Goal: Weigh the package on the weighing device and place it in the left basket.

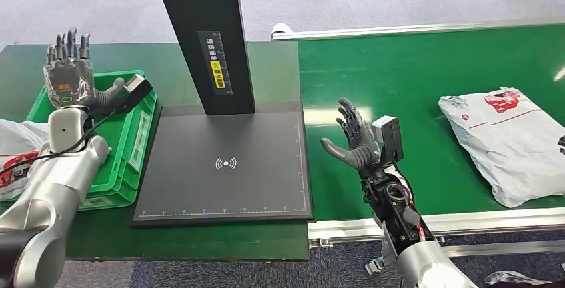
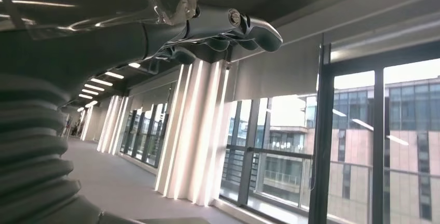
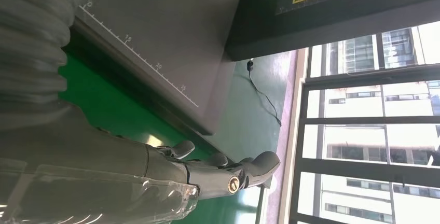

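Both hands hold nothing, fingers spread wide. Right hand [image 1: 356, 143] hangs palm-in over the green belt [image 1: 400, 75], just beside the right edge of the scale platform [image 1: 225, 165]; in the right wrist view its fingers [image 3: 228, 169] sit apart above the belt with the platform's ruled edge close by. Left hand [image 1: 68, 68] is raised, fingers up, over the far left corner of the green basket [image 1: 136, 135]; the left wrist view looks out at windows past its fingers [image 2: 228, 24].

Package [image 1: 510, 141], a white poly bag with red print, lies flat on the belt well to the right of the right hand, touching neither hand. Platform carries nothing; black post [image 1: 203, 35] stands at its far side.

Judgement: the package on the belt is yet to be weighed, so the step in hand is the pickup. The next move calls for the right hand to reach rightward and take a grip on a limp, slippery bag, probably from an edge or a bunched fold, then carry it left onto the platform.

Basket stands left of the platform, under the left arm; the right part of its inside looks bare, the middle is hidden by the arm. A second white bag [image 1: 13, 151] lies inside the basket, in its left part.
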Robot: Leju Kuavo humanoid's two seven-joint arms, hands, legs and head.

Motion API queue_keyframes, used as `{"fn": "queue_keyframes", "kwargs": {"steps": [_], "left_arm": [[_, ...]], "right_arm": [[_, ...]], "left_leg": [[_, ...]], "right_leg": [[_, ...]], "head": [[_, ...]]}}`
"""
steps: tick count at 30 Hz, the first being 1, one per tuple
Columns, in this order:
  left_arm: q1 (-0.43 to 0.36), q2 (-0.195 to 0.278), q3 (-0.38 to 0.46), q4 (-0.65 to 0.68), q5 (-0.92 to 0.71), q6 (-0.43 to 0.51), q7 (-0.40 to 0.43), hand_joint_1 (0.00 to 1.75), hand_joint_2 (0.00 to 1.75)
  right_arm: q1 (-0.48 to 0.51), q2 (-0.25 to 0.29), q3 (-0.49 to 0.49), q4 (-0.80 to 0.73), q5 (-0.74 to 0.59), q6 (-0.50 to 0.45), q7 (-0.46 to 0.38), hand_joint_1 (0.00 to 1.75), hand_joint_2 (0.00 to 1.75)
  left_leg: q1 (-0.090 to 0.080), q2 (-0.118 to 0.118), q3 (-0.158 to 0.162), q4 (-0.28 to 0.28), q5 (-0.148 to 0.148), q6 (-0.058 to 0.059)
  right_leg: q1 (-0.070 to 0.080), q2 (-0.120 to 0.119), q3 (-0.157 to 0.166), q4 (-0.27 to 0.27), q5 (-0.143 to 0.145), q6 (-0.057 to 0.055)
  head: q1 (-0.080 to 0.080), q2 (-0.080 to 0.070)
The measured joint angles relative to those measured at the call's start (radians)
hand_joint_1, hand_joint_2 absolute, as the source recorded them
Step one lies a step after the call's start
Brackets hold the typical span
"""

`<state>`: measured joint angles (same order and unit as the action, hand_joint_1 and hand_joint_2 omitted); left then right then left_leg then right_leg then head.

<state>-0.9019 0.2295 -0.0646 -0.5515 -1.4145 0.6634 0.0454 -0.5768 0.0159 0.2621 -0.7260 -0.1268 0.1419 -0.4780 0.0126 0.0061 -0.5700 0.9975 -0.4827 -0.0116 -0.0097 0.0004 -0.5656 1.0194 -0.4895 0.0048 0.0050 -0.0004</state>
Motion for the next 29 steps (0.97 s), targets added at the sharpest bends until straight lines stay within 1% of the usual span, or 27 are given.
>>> {"fn": "queue_keyframes", "kwargs": {"steps": [5,7,9,10,13,14,16,18,19,21,23,25,27,28,29], "left_arm": [[0.018,-0.024,0.031,-0.096,0.004,0.000,-0.019,0.00,0.00],[0.035,-0.038,0.058,-0.142,0.018,0.000,-0.095,0.00,0.00],[0.060,-0.070,0.112,-0.218,0.030,0.000,-0.241,0.00,0.00],[0.074,-0.093,0.146,-0.262,0.037,0.000,-0.326,0.00,0.00],[0.111,-0.181,0.257,-0.391,0.101,0.000,-0.592,0.00,0.00],[0.122,-0.210,0.290,-0.424,0.146,0.000,-0.655,0.00,0.00],[0.153,-0.261,0.330,-0.476,0.297,0.000,-0.722,0.00,0.87],[0.198,-0.297,0.316,-0.518,0.534,-0.003,-0.736,0.00,1.75],[0.223,-0.308,0.292,-0.532,0.663,-0.009,-0.738,0.00,1.75],[0.269,-0.319,0.217,-0.546,0.892,-0.044,-0.728,0.00,1.75],[0.314,-0.323,0.118,-0.557,1.068,-0.141,-0.690,0.00,1.75],[0.358,-0.328,0.020,-0.572,1.191,-0.284,-0.631,0.00,1.75],[0.399,-0.333,-0.070,-0.586,1.253,-0.413,-0.575,0.00,1.75],[0.418,-0.335,-0.110,-0.595,1.268,-0.456,-0.555,0.00,1.75],[0.428,-0.335,-0.131,-0.599,1.273,-0.476,-0.547,0.00,1.75]], "right_arm": [[0.009,-0.010,0.000,-0.011,-0.002,-0.001,0.001,0.00,1.75],[0.010,-0.012,0.000,-0.013,-0.002,-0.003,0.001,0.00,1.75],[0.009,-0.013,0.000,-0.013,-0.002,-0.006,0.001,0.00,1.75],[0.009,-0.014,0.001,-0.013,-0.002,-0.009,-0.001,0.00,1.75],[0.006,-0.014,0.009,-0.013,0.021,-0.045,-0.019,0.00,1.75],[0.006,-0.013,0.014,-0.013,0.035,-0.064,-0.027,0.00,1.75],[0.010,-0.013,0.027,-0.022,0.057,-0.098,-0.037,0.00,1.75],[0.020,-0.013,0.039,-0.046,0.063,-0.118,-0.036,0.00,1.75],[0.028,-0.013,0.043,-0.062,0.059,-0.124,-0.033,0.00,1.75],[0.042,-0.013,0.046,-0.097,0.043,-0.129,-0.024,0.00,1.75],[0.056,-0.013,0.047,-0.135,0.028,-0.126,-0.015,0.00,1.75],[0.067,-0.012,0.048,-0.172,0.020,-0.119,-0.006,0.00,1.75],[0.072,-0.007,0.052,-0.206,0.015,-0.109,0.006,0.00,1.75],[0.074,-0.004,0.055,-0.222,0.014,-0.105,0.013,0.00,1.75],[0.075,-0.002,0.056,-0.229,0.013,-0.104,0.017,0.00,1.75]], "left_leg": [[0.001,-0.001,0.000,0.000,0.000,0.000],[0.001,-0.001,0.000,0.000,0.000,0.000],[0.001,-0.001,0.000,0.000,0.000,0.000],[0.001,-0.001,0.000,0.000,0.000,0.000],[0.000,-0.001,0.000,0.000,0.000,0.000],[-0.001,-0.001,0.000,0.000,0.000,0.000],[-0.001,0.000,0.000,0.000,0.000,0.000],[-0.001,-0.001,0.000,0.000,0.000,0.000],[-0.001,-0.001,0.000,0.000,0.000,0.000],[0.000,-0.002,0.000,0.000,0.000,0.000],[0.000,-0.003,0.000,0.000,0.000,0.000],[0.000,-0.003,0.000,0.000,0.000,0.000],[-0.001,-0.001,0.000,0.000,0.000,0.000],[-0.001,-0.001,0.000,0.000,0.000,0.000],[-0.001,-0.001,0.000,0.000,0.000,0.000]], "right_leg": [[0.001,0.000,0.000,0.000,0.000,0.000],[0.001,0.000,0.000,0.000,0.000,0.000],[0.001,0.000,0.000,0.000,0.000,0.000],[0.001,0.000,0.000,0.000,0.000,0.000],[0.000,0.000,0.000,0.000,0.000,0.000],[-0.001,0.000,0.000,0.000,0.000,0.000],[-0.001,0.000,0.000,0.000,0.000,0.000],[-0.001,0.000,0.000,0.000,0.000,0.000],[-0.001,-0.001,0.000,0.000,0.000,0.000],[-0.001,-0.001,0.000,0.000,0.000,0.000],[-0.001,-0.001,0.000,0.000,0.000,0.000],[-0.001,-0.001,0.000,0.000,0.000,0.000],[-0.001,-0.001,0.000,0.000,0.000,0.000],[-0.001,-0.001,0.000,0.000,0.000,0.000],[-0.001,-0.001,0.000,0.000,0.000,0.000]], "head": [[0.000,0.000],[0.000,0.000],[0.000,0.000],[0.000,0.000],[0.000,0.000],[0.000,0.000],[0.000,0.000],[0.000,0.000],[0.000,0.000],[0.000,0.000],[0.000,0.000],[0.000,0.000],[0.000,0.000],[0.000,0.000],[0.000,0.000]]}}
